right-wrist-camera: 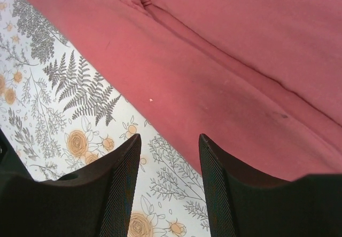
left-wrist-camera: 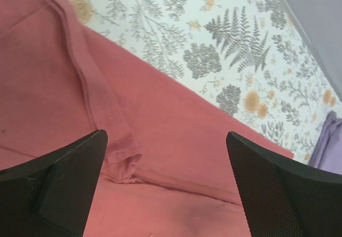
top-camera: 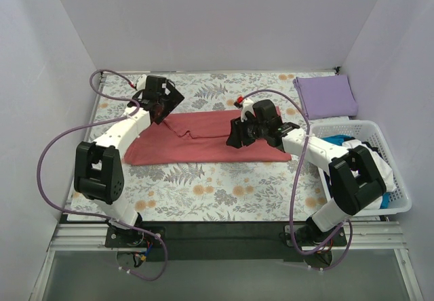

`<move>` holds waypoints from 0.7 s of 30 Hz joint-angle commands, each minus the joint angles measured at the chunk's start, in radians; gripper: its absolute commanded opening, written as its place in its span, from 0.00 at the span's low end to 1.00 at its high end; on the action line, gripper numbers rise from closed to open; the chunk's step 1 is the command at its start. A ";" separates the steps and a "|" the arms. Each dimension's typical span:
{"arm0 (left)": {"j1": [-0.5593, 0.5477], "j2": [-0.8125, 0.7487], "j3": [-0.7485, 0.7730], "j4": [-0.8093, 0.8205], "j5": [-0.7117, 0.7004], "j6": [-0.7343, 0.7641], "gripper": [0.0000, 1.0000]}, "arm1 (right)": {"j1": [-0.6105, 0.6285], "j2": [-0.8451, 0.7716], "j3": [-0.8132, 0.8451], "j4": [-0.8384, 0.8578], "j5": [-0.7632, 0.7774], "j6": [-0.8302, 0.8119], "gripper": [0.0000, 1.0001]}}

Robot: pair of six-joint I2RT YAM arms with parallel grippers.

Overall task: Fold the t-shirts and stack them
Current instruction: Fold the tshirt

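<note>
Left pincer (left-wrist-camera: pixel 165 141) and right pincer (right-wrist-camera: pixel 170 141) both spread, empty. Right one's at the salmon-red tee (right-wrist-camera: pixel 224 61) hem, lower mid-frame, so I might nip the floral cloth (right-wrist-camera: pixel 64 98) too.

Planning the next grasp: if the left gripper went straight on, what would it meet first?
Most likely the salmon-red t-shirt, by its creased fold; nothing shows between.

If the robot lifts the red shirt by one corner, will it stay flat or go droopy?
Probably droopy: the red shirt lies in soft folds and wrinkles, so it would likely sag when lifted. It looks thin and flat, so it is probably light. Pushed, it would likely bunch up on the flowery cloth rather than slide whole.
</note>
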 commanded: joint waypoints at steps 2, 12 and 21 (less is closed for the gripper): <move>0.037 -0.017 -0.084 -0.014 -0.026 -0.001 0.94 | 0.017 0.010 -0.003 0.051 -0.024 -0.017 0.54; 0.046 0.138 -0.060 0.041 0.054 -0.001 0.92 | 0.025 0.000 -0.036 0.054 -0.024 -0.028 0.54; 0.048 0.235 0.028 0.035 0.086 -0.002 0.86 | 0.025 -0.036 -0.089 0.053 0.005 -0.043 0.54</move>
